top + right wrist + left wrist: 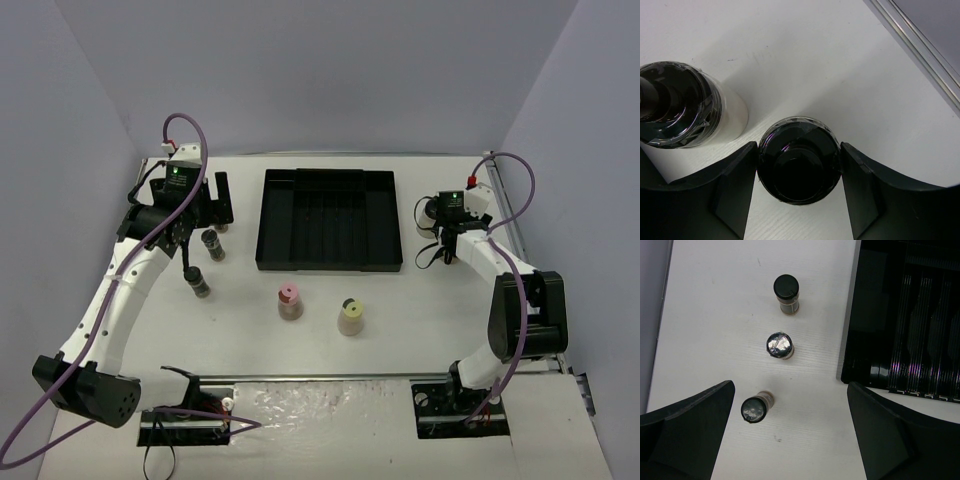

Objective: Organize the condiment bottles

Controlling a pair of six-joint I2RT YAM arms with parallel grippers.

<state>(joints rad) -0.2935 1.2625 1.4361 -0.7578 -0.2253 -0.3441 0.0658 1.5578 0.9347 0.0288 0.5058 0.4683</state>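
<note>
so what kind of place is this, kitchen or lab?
Likely a lab robot cell: white table boxed in by plain grey walls, left arm and right arm bolted on, spice bottles and black tray as props.

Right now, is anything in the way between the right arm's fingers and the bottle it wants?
No. The right fingers touch the black-capped bottle on both sides, with nothing between. A second bottle stands close beside, outside one finger.

The tray point(328, 220) is black, its floor ribbed in lines. Below it, a brownish bottle point(290, 303) has a pink cap, a pale yellow bottle point(351, 317) a yellow one. Right of it, a black-capped bottle point(800, 160) adjoins a white-bodied bottle point(732, 117). The table point(420, 320) is white.
</note>
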